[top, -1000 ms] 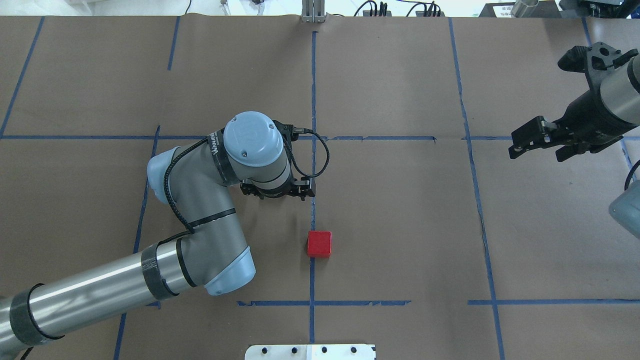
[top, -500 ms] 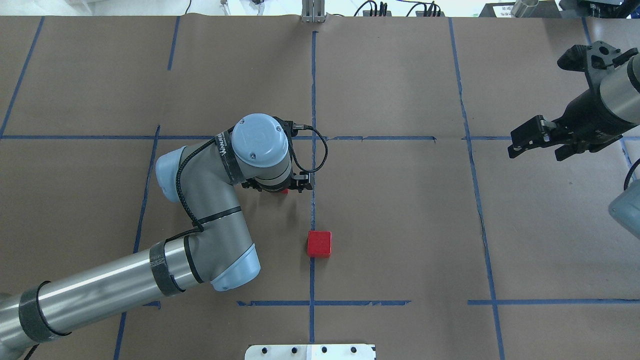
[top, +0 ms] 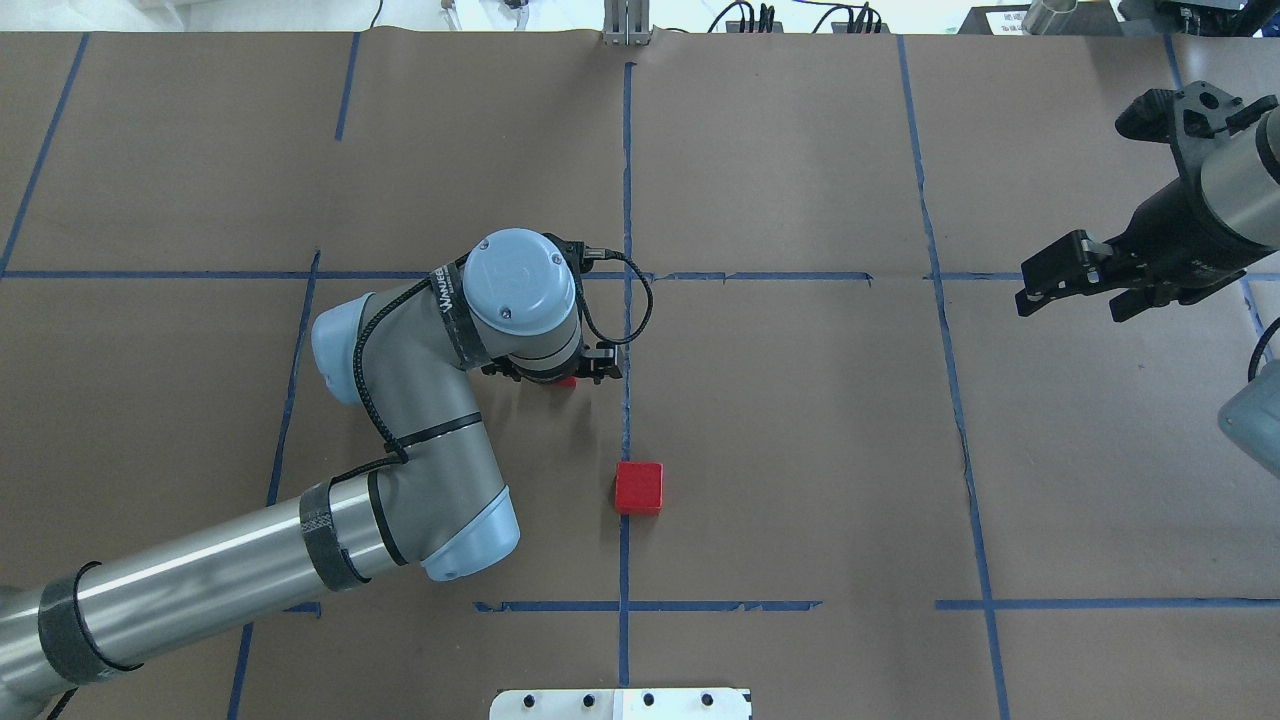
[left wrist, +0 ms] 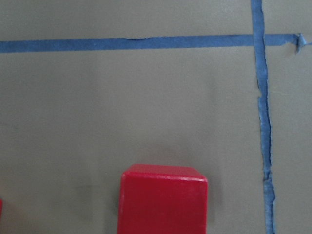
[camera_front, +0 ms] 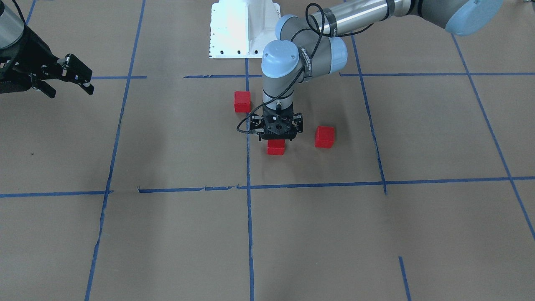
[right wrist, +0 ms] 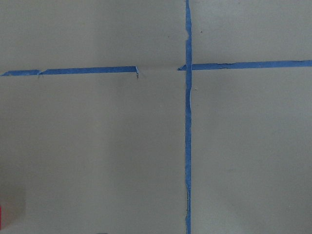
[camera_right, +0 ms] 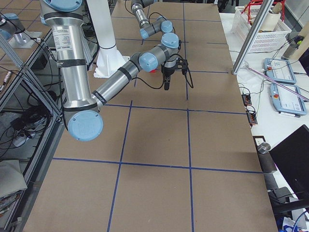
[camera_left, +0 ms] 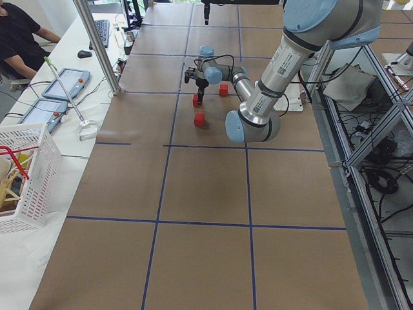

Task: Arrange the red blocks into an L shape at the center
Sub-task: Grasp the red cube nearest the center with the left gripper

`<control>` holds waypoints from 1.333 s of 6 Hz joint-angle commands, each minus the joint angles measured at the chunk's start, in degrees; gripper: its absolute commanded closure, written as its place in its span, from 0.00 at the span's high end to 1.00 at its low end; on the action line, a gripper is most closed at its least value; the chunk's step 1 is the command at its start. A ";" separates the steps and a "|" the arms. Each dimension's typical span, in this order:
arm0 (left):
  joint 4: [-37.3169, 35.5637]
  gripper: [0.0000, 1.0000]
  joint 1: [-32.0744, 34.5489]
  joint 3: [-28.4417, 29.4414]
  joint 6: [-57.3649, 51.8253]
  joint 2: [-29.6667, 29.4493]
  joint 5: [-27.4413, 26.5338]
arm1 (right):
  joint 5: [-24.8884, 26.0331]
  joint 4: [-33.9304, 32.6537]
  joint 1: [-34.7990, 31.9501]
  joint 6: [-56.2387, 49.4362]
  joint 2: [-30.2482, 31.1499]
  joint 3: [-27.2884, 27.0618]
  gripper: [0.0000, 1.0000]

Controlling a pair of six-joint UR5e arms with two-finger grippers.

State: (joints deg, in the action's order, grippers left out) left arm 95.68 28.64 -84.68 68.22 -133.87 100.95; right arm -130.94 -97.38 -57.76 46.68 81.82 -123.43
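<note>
Left pincer (camera_front: 276,141): shifted over the middle red block (camera_front: 276,147), now steady; grip open
Right pincer (top: 1072,300): spread; idle, far right
Red blocks (camera_front: 242,101): scattered upper-centre, short of the center (camera_front: 251,183); L unformed

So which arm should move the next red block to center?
Left. The left gripper is right at one red block, the other two blocks close by; the right gripper is open but far off to the side.
</note>
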 commanded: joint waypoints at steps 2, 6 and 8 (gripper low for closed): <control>0.30 0.70 0.10 0.13 -0.11 0.01 -0.76 | -0.02 0.00 0.02 0.08 0.09 -0.06 1.00; 6.09 0.08 0.10 0.13 0.94 -1.30 -5.24 | 0.07 0.00 0.02 -0.09 0.09 0.03 1.00; 4.96 0.08 -3.75 -0.31 9.08 -2.71 -5.41 | 0.07 0.00 0.02 -0.36 0.09 0.12 1.00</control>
State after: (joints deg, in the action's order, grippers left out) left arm 100.96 26.74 -84.84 73.50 -135.70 95.70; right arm -130.87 -97.38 -57.74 46.43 81.91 -123.34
